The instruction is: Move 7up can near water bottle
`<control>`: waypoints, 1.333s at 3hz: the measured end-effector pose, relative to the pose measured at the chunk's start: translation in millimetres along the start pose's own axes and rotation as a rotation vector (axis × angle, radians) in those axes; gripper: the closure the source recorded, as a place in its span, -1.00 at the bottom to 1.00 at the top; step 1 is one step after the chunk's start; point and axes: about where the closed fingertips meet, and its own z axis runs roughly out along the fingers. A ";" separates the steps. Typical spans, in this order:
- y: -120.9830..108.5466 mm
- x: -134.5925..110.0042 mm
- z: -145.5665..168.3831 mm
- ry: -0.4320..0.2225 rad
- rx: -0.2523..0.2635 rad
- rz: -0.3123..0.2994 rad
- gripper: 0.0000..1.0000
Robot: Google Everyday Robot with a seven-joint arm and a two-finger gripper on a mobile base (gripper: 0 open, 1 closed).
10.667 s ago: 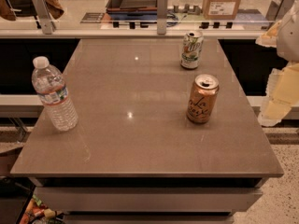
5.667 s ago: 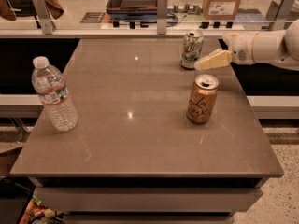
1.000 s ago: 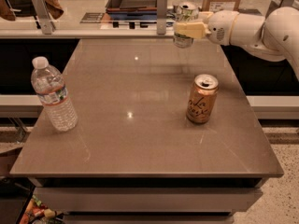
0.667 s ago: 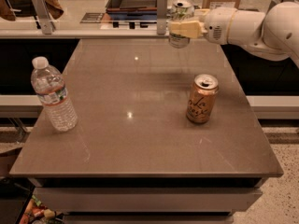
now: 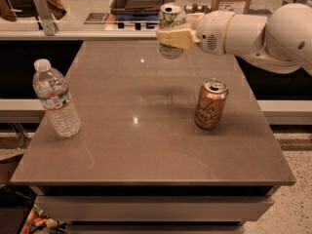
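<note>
We see the gripper (image 5: 170, 36) w/ fingers closed on the 7up can (image 5: 171, 14), up over the table (image 5: 146, 150), far from the water bottle (image 5: 55, 100)

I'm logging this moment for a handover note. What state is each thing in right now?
7up can: upright, in the air above the table, held by the gripper.
gripper: shut on the 7up can, over the table's far side.
water bottle: upright, capped, on the table's left side.
orange can: upright on the table's right side.
</note>
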 end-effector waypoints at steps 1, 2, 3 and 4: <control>48.5 -1.7 4.9 0.008 -0.007 -0.006 1.00; 91.6 2.8 10.8 0.012 -0.017 -0.006 1.00; 126.5 11.6 18.0 0.005 -0.030 -0.005 1.00; 151.5 24.9 26.1 -0.007 -0.038 -0.002 1.00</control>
